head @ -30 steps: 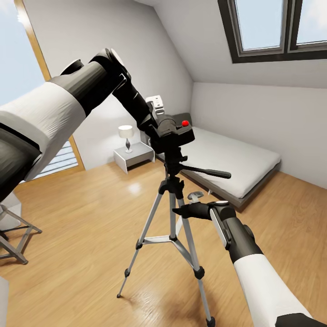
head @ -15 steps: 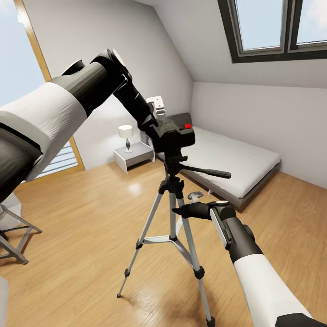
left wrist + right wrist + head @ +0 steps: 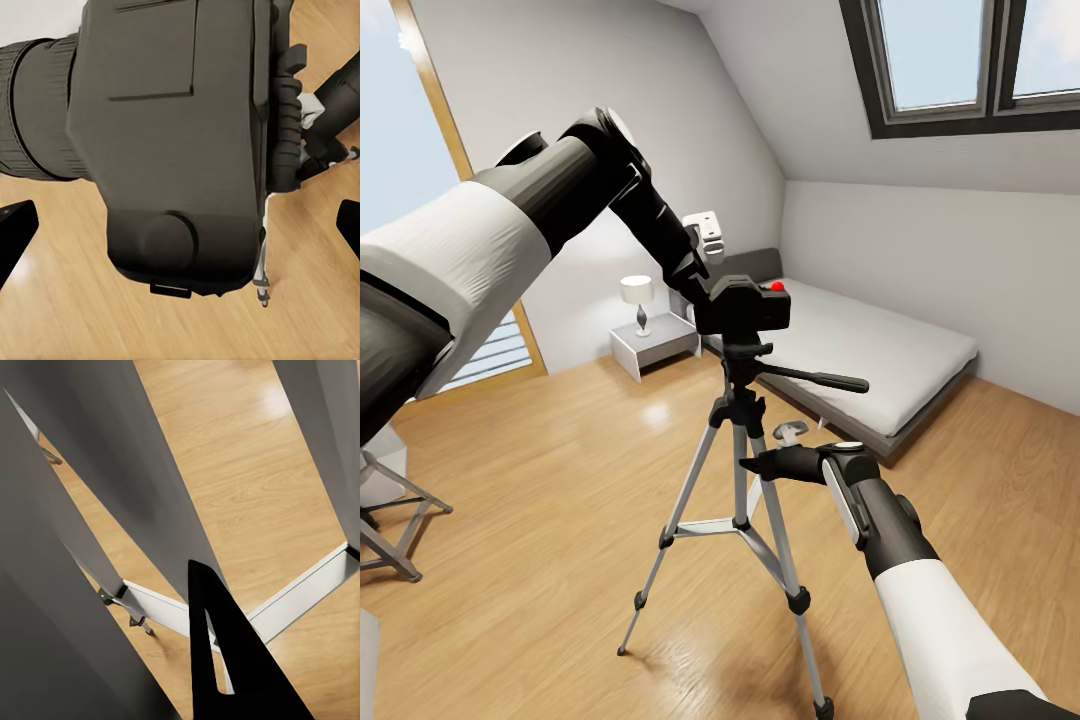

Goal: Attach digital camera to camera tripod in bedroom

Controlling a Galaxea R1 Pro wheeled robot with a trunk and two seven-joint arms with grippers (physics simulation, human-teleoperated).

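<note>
2 grippers: left gripper (image 3: 180,225) spread behind digital camera (image 3: 745,305) atop camera tripod (image 3: 740,470).

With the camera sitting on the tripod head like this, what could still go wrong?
1. The left gripper looks open around the digital camera; pulling away carelessly might knock it off the camera tripod if it isn't locked.
2. The right gripper sits against the tripod's legs; a nudge could tip the stand.
3. The pan handle juts out and could catch an arm.
</note>
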